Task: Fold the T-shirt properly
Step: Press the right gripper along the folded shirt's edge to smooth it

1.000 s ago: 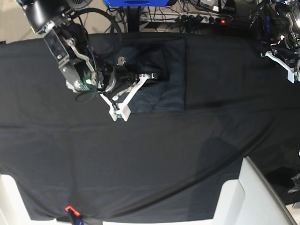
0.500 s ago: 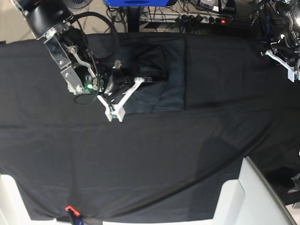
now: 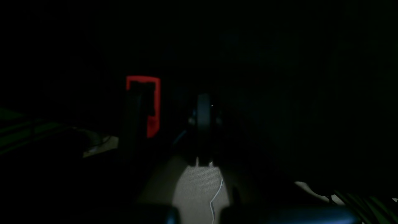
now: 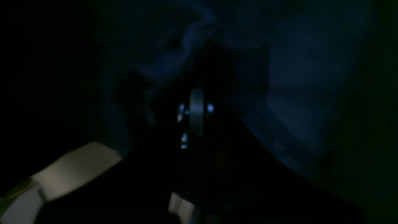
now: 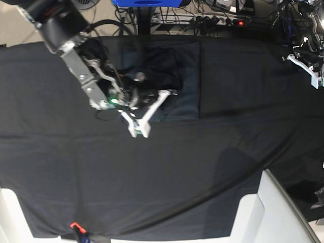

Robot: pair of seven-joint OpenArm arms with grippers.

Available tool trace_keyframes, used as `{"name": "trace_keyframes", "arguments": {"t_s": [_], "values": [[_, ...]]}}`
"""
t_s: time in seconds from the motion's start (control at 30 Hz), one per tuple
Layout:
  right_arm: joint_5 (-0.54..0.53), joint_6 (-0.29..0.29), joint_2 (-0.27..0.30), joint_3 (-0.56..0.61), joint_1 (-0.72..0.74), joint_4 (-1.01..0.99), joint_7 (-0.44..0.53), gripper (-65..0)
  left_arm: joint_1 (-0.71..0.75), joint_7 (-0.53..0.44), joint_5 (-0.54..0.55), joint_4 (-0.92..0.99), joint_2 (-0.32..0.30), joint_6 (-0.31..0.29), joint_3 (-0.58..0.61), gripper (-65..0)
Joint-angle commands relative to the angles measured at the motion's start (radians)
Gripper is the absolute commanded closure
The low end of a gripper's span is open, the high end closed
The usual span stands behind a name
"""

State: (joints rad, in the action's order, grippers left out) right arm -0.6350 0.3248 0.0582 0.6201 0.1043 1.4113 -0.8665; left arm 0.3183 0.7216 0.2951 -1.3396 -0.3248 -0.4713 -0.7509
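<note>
Black table cloth | T-shirt folded, far centre | right gripper jaws closed over shirt, grasp unconfirmed | left gripper closed, empty, table edge

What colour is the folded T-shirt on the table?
Dark slate-grey, slightly bluish; the T-shirt shows best in the base view.

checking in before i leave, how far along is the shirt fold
Mostly done: the T-shirt lies as a compact rectangle on the black table cloth. In hand: the right gripper, shut, works its middle. Left gripper is parked aside. Any final tidying remains.
</note>
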Motion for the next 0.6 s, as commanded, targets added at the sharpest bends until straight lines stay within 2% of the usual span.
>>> {"name": "trace_keyframes", "arguments": {"t_s": [0.0, 0.27, 0.43, 0.57], "values": [[-0.004, 0.000, -0.014, -0.003, 0.028, -0.005, 0.008, 0.0, 0.000, -0.013, 0.008, -0.018, -0.023, 0.003, -0.006, 0.0], [-0.004, -0.003, -0.126, 0.030, 0.104, -0.134, 0.014, 0.0, 0.002, -0.013, 0.008, -0.018, -0.023, 0.003, -0.008, 0.0], [-0.009, 0.000, -0.145, 0.185, 0.142, -0.132, 0.048, 0.0, 0.002, -0.013, 0.008, -0.018, -0.023, 0.003, -0.005, 0.0], [-0.006, 0.003, -0.142, 0.166, 0.133, -0.112, -0.015, 0.0, 0.002, -0.013, 0.008, -0.018, -0.023, 0.003, -0.008, 0.0]]}}
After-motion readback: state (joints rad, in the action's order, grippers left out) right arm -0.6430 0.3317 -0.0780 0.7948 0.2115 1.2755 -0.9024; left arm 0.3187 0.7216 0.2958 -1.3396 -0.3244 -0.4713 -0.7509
